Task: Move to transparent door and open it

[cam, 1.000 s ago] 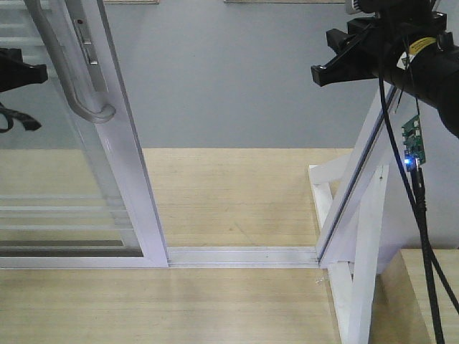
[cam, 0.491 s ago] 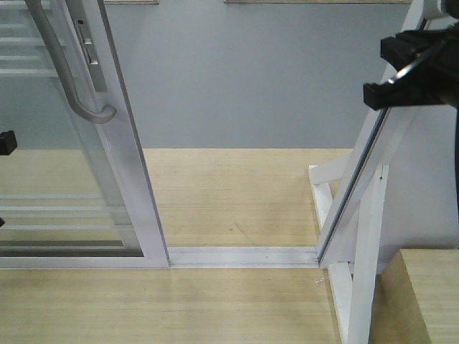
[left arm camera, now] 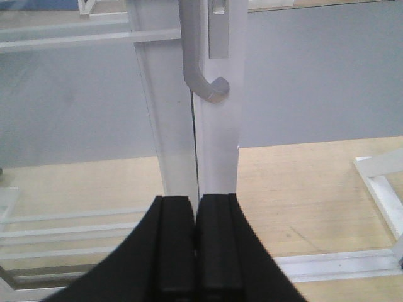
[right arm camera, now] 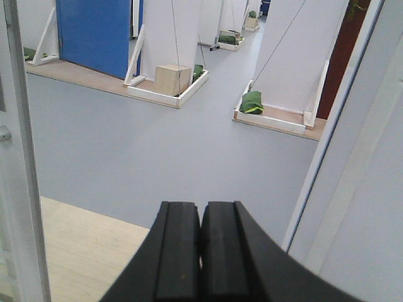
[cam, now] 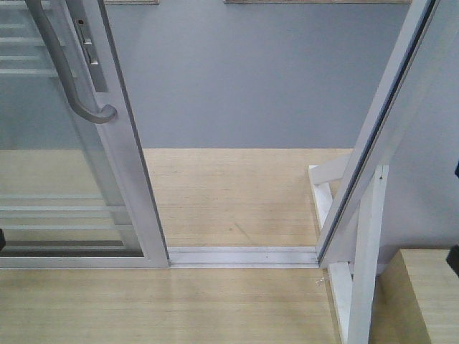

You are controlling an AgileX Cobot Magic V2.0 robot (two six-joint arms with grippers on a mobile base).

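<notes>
The transparent door (cam: 86,165) stood at the left of the front view, slid aside from the frame post (cam: 380,129) at the right, leaving the floor track (cam: 244,255) bare between them. Its grey pull handle (cam: 68,72) curved down in the upper left. The left gripper (left arm camera: 196,245) pointed at the door's edge, fingers pressed together and empty. The right gripper (right arm camera: 200,251) was likewise closed on nothing.

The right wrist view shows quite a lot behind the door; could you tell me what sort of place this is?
Probably an indoor robot test hall: the transparent door stands free on a wooden platform, and behind are white partition panels weighted with green sandbags and a blue panel.
</notes>
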